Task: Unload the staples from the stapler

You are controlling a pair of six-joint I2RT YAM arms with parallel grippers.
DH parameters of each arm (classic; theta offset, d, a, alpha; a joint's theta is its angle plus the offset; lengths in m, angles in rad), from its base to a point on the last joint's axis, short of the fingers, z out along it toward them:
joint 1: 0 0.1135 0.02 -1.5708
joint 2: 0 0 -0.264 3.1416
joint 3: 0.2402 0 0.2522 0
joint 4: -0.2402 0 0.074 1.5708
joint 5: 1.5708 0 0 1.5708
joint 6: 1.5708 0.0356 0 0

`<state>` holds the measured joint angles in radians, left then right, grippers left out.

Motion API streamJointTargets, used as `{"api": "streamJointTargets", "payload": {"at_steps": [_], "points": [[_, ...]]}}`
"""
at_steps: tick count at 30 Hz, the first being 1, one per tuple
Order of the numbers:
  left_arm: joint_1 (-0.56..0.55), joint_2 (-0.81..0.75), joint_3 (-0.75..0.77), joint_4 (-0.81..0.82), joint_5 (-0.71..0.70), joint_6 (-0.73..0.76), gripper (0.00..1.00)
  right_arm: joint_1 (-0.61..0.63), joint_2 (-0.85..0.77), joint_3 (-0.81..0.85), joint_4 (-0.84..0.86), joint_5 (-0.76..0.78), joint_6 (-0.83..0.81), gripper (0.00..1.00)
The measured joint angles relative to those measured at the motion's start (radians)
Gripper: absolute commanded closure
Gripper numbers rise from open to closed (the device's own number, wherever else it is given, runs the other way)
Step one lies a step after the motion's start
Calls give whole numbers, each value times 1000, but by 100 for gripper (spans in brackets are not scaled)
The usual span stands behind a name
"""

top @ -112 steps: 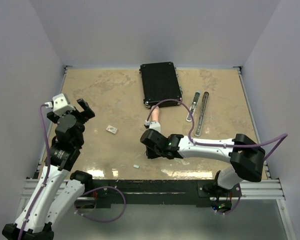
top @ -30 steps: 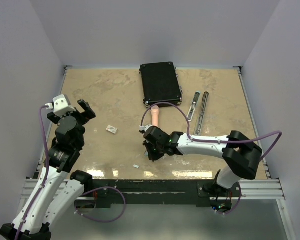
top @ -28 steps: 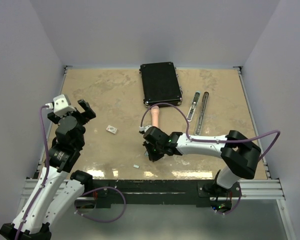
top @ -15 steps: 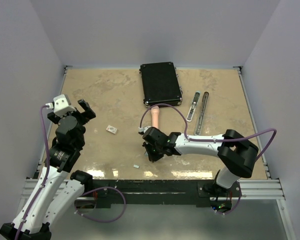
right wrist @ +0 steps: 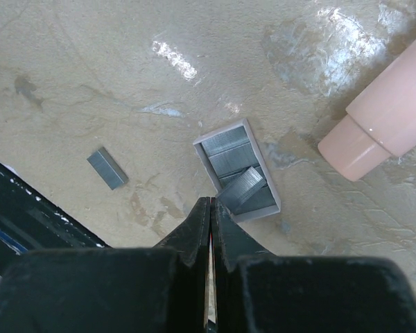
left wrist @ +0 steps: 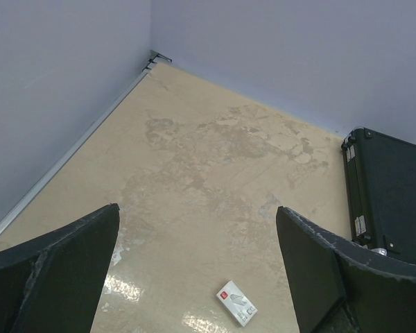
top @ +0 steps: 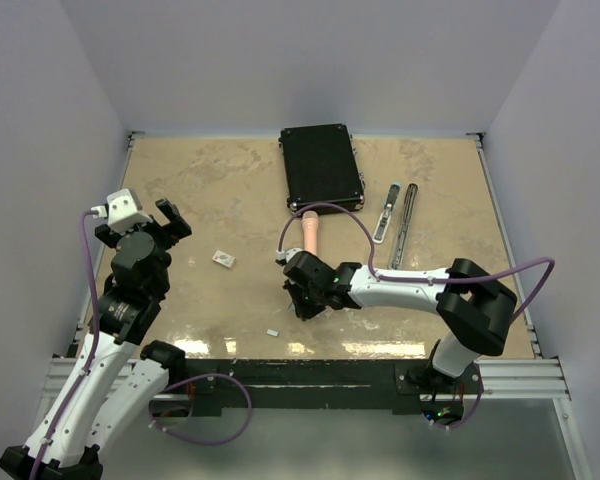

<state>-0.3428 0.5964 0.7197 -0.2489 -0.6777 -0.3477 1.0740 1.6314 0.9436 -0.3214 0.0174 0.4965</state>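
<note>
In the right wrist view a small grey open tray [right wrist: 203,157] lies on the table with strips of staples [right wrist: 230,154] in it. One strip [right wrist: 244,187] lies tilted across the others. My right gripper [right wrist: 211,205] is shut, with nothing between its fingers, and its tips sit at the tray's near corner beside the tilted strip. A loose strip [right wrist: 107,168] lies to the left, and it also shows near the front edge as a grey strip [top: 273,332]. The pink stapler handle [top: 309,232] lies just beyond the right gripper [top: 298,298]. My left gripper [left wrist: 197,211] hangs open above the table.
A black case [top: 322,165] lies at the back centre. Two long metal stapler parts [top: 388,210] [top: 404,225] lie right of the pink handle. A small white card with a red mark [left wrist: 236,303] sits below the left gripper. Walls close in three sides.
The right arm has come down a little and turned, with its gripper still shut. The left arm has not moved.
</note>
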Motion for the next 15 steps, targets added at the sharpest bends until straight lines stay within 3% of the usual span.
{"api": "streamJointTargets", "payload": {"at_steps": [15], "points": [[0, 0, 0, 0, 0, 0, 0, 0, 0, 6, -1, 26, 0, 100]]}}
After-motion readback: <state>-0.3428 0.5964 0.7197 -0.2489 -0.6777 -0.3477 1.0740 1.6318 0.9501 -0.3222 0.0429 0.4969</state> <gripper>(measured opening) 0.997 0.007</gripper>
